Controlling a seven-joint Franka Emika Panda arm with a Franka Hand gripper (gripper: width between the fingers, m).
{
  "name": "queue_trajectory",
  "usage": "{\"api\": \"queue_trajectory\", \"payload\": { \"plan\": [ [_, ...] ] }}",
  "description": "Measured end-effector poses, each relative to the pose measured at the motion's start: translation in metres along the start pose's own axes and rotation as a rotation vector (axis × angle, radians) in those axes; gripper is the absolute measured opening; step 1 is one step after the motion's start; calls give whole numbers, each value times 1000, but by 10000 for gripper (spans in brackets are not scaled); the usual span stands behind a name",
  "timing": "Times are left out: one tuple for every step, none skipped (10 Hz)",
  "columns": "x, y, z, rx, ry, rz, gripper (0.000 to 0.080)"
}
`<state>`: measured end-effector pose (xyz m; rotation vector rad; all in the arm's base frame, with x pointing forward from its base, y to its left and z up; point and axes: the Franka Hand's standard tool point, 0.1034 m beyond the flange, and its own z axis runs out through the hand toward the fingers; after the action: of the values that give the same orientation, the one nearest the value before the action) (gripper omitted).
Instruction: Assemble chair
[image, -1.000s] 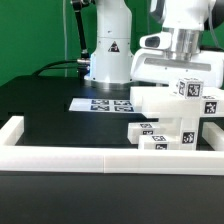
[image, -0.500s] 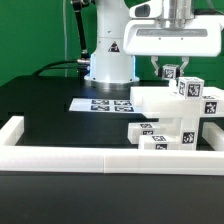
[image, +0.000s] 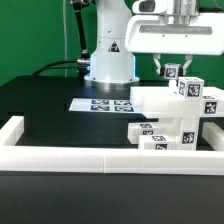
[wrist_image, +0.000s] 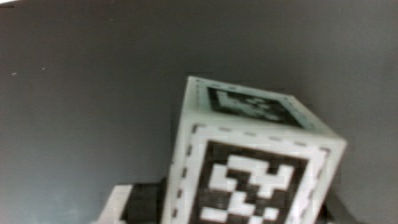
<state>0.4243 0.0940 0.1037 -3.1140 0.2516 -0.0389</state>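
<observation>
Black table (image: 50, 120); gripper (image: 170, 72) grips chair post (wrist_image: 249, 150), tags visible in both views.

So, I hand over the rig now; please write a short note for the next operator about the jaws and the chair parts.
Gripper: jaws shut on a small tagged white chair piece, held above the stack.
Chair parts: the other white blocks sit stacked at the exterior view's right, against the border rail. The marker board lies by the robot base.
Done: one piece lifted.
Left: place this piece and finish the chair; how much is already joined is unclear.
</observation>
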Motion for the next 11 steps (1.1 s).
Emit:
{"api": "queue_trajectory", "payload": {
  "plan": [
    [16,4,-10,-1,15,-40,287],
    [32,9,-19,3,29,-75,287],
    [42,10,-25,7,44,-79,287],
    [58,14,-32,4,61,-126,287],
    [67,12,-38,-11,46,-141,287],
    [68,11,-38,-10,54,-142,287],
    [67,12,-37,-11,50,-141,287],
    [67,12,-37,-11,51,-142,287],
    [71,14,-39,-9,51,-182,287],
    [89,20,-47,-4,75,-223,287],
    [106,22,-51,-14,95,-233,287]
  ]
}}
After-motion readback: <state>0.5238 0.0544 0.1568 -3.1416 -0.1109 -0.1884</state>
